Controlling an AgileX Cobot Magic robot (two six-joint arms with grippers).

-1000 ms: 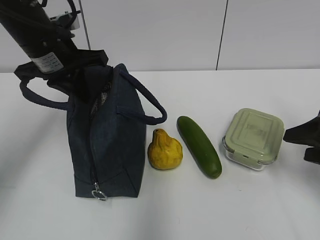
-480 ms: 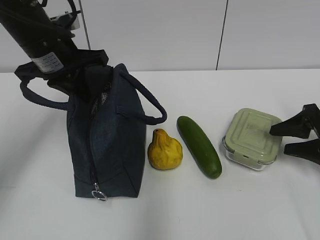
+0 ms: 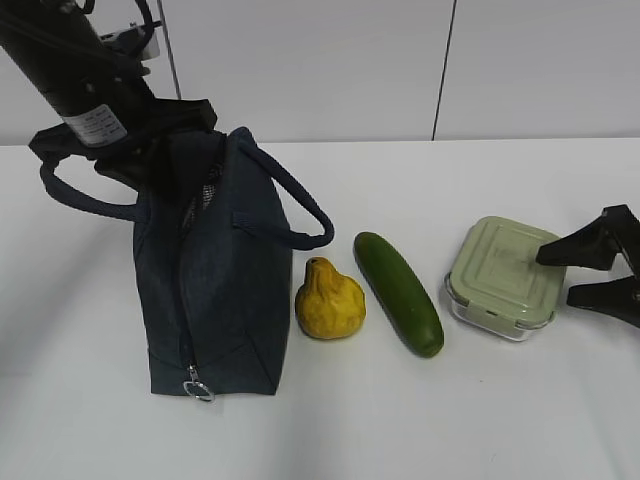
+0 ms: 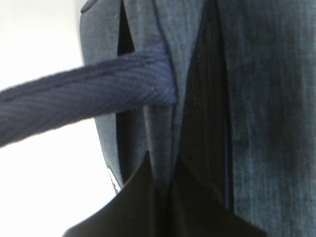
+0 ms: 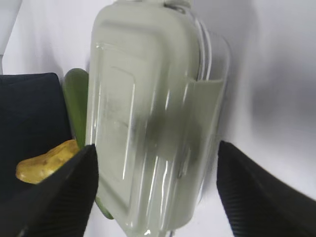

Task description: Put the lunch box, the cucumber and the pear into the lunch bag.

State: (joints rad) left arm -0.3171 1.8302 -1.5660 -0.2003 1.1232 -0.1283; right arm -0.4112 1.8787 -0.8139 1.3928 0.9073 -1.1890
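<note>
The small square glass lunch box with the sage-green lid (image 3: 503, 277), on the white desk (image 3: 420, 420) right of the dark green cucumber (image 3: 399, 292), is best straddled squarely by the right gripper (image 3: 582, 272), jaws spread wide (nothing gripped), while the left gripper's jaws are clenched on the navy fabric lunch bag (image 3: 213, 285).

No words or numbers can be read anywhere. A small white label (image 3: 95, 125) is stuck on the black left arm (image 3: 70, 70) in the exterior view, and it has tiny dark marks that may be print, but they are too small to make out. The lunch box (image 3: 503, 276) lid shows only raised lines, and the lunch bag (image 3: 215, 270) shows no writing
</note>
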